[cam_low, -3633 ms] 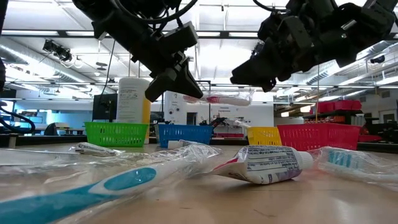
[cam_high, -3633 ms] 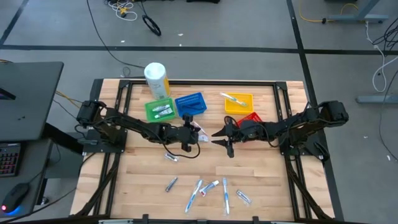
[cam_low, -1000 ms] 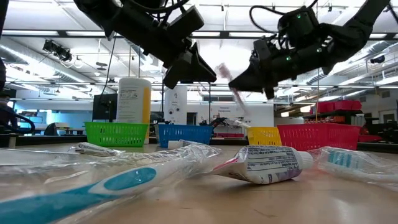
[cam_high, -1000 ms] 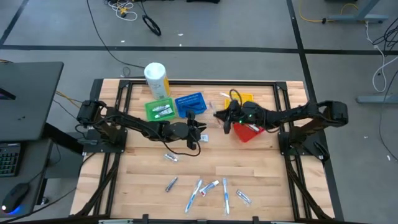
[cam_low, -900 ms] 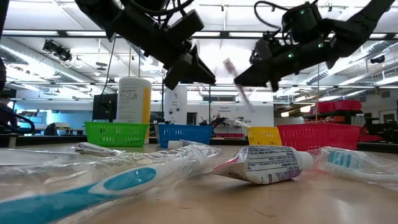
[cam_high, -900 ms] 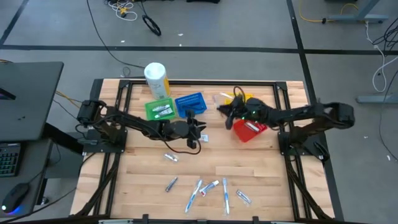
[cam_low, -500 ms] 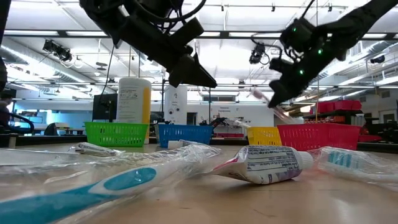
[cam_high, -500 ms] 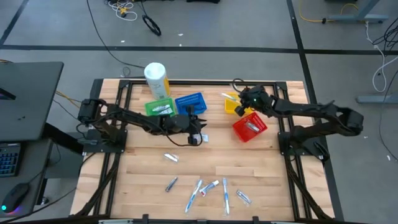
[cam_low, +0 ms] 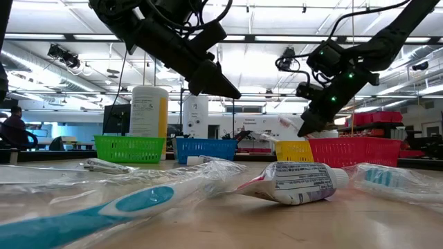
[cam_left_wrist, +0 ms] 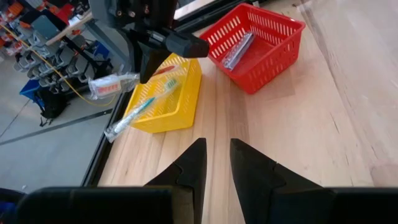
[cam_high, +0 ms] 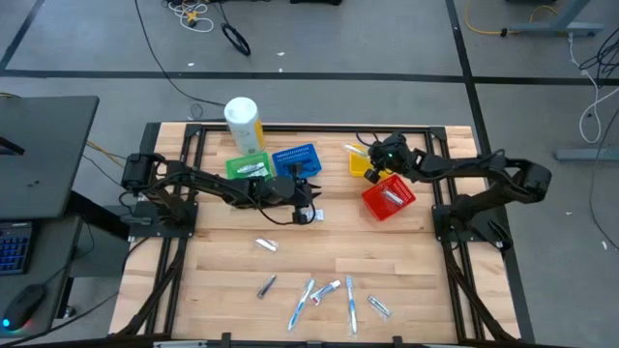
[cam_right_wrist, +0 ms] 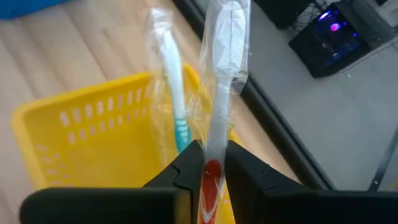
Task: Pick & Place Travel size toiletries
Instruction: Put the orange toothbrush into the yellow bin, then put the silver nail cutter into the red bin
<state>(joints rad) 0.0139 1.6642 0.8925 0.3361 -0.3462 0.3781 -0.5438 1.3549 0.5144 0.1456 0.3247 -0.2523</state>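
- From above, we see the right gripper [cam_high: 372, 155] over the yellow basket [cam_high: 367, 166], the left gripper [cam_high: 311, 189] near the blue basket [cam_high: 295, 160], and loose toiletries [cam_high: 324, 295] at the worktop's [cam_high: 222, 251] near edge.
- Low down, a tube [cam_low: 294, 183] lies in front.
- Our left wrist shows empty fingers [cam_left_wrist: 193, 163], slightly parted.
- Our right wrist shows fingers [cam_right_wrist: 191, 163] gripping a wrapped red toothbrush [cam_right_wrist: 221, 74] above the yellow basket, beside a teal toothbrush [cam_right_wrist: 171, 81].
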